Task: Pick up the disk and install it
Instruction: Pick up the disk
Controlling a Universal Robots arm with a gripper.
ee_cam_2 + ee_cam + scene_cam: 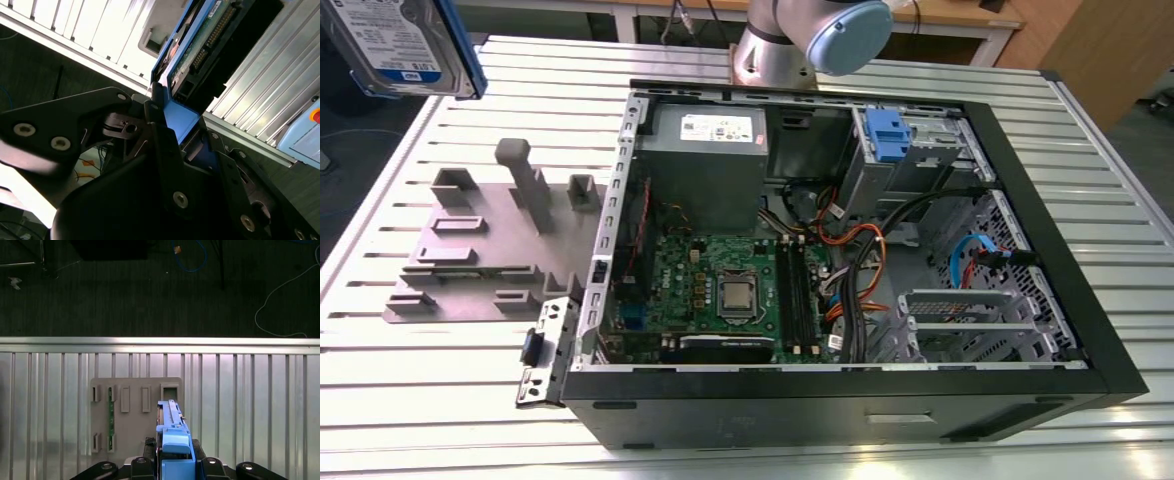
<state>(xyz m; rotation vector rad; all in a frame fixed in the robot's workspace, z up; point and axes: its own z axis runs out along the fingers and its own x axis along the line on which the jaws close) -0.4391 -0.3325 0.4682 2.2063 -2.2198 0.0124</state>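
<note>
hand aloft, pointing down | fingers clamped (both sides) on disk

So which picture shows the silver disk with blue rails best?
The exterior view: the flat silver metal disk with blue plastic rails shows its labelled face. The second wrist view shows its green underside in the claw; the first wrist view, its blue edge.

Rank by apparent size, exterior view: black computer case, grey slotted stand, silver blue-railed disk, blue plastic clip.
Largest to smallest:
black computer case
grey slotted stand
silver blue-railed disk, cropped and likely nearer the camera, so unsure
blue plastic clip
</note>
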